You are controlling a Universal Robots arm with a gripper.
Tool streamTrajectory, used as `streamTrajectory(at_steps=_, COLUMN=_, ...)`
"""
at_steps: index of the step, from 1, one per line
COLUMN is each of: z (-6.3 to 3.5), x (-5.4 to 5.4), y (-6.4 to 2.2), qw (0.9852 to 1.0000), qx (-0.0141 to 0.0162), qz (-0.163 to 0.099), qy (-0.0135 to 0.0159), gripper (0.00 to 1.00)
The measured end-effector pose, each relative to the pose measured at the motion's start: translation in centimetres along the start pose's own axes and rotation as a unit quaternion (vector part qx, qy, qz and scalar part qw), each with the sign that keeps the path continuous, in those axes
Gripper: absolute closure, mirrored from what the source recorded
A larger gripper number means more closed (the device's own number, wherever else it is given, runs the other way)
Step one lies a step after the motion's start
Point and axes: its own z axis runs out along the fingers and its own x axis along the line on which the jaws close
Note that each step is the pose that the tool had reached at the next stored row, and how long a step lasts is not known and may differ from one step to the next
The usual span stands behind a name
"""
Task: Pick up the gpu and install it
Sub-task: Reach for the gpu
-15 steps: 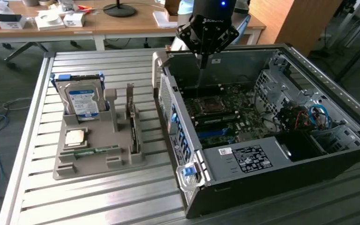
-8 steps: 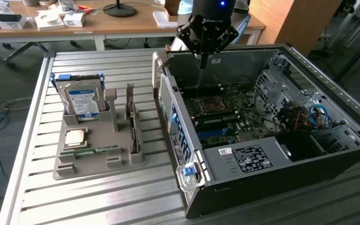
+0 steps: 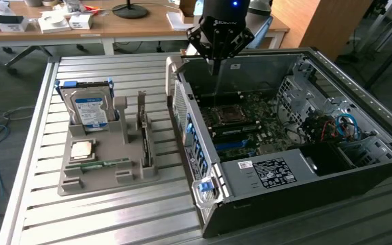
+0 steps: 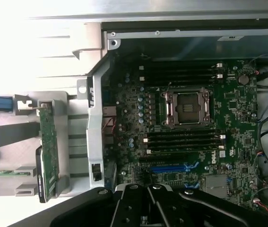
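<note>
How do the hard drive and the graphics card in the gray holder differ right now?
The hard drive is a thick silver box with a blue label; the graphics card is a thin dark board with a pale metal bracket. The hard drive stands on end, its broad face showing; the graphics card stands on its long edge. Both sit in slots of the gray holder.

An open computer case (image 3: 271, 204), motherboard (image 3: 250, 122) exposed, is lying on a slatted metal table (image 3: 114, 219), while a blue-labelled hard drive (image 3: 90, 109) is standing upright in a grey holder (image 3: 107, 181) beside it.
</note>
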Motion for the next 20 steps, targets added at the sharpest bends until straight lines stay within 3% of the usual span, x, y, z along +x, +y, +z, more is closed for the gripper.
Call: streamTrajectory(at_steps=20, z=0.07, x=3.6, y=-0.28, qw=1.0000, qx=0.0000, qz=0.000, qy=-0.0004, gripper=0.90)
